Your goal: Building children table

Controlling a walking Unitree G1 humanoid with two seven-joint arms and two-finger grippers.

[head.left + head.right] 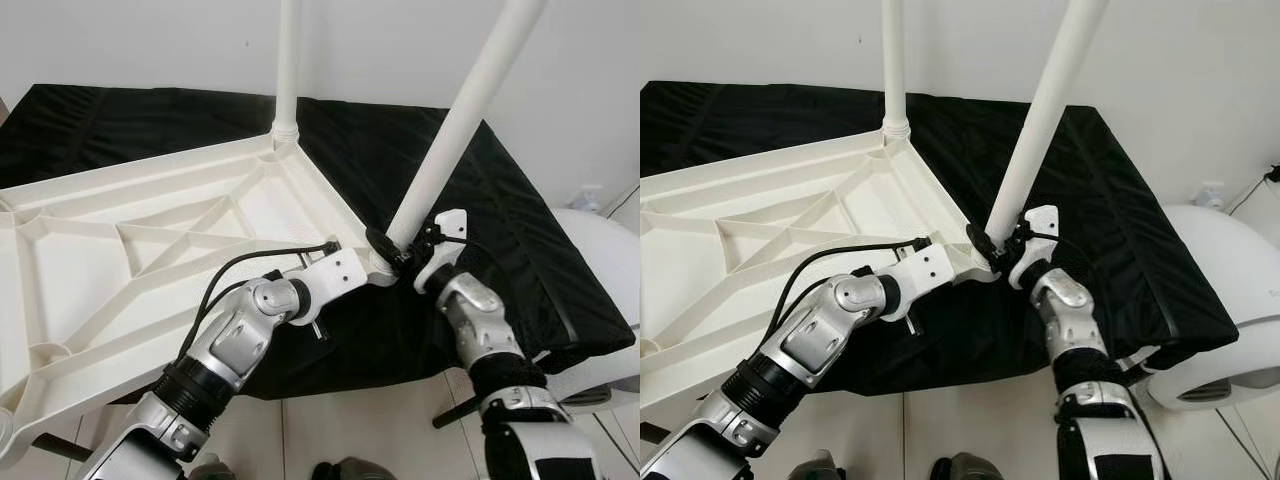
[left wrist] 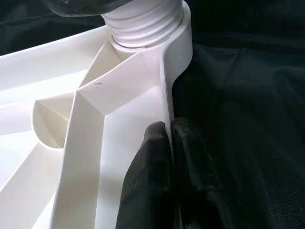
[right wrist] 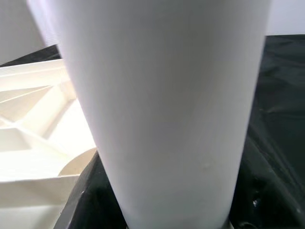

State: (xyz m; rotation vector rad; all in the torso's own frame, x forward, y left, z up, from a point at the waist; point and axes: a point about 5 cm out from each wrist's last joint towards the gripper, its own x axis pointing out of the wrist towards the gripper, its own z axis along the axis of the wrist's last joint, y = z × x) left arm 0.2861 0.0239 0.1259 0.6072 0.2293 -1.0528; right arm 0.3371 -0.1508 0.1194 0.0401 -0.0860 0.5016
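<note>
Upturned children table top (image 1: 150, 230): white moulded plastic, smooth, slight sheen, w/ ribbed underside. Near leg (image 1: 455, 130) & far leg (image 1: 288, 65): same white plastic, matt-smooth; threaded collar (image 2: 143, 26) at base. Cover cloth (image 1: 500, 220): black fabric, matt, wrinkled. Left gripper fingers (image 2: 152, 181): black, rubbery, matt. Arms (image 1: 245, 335): silver metal, semi-glossy.

Tabletop (image 1: 150, 240): upside down on the counter (image 1: 480, 200), overhanging its near edge.
Far leg (image 1: 288, 70): upright in the tabletop's far corner.
Near leg (image 1: 465, 120): at the tabletop's right corner, leaning right.
Left tool (image 2: 167, 157): on the tabletop's rim, just before the near leg's socket.
Right tool (image 1: 392, 252): at the near leg's base.
</note>
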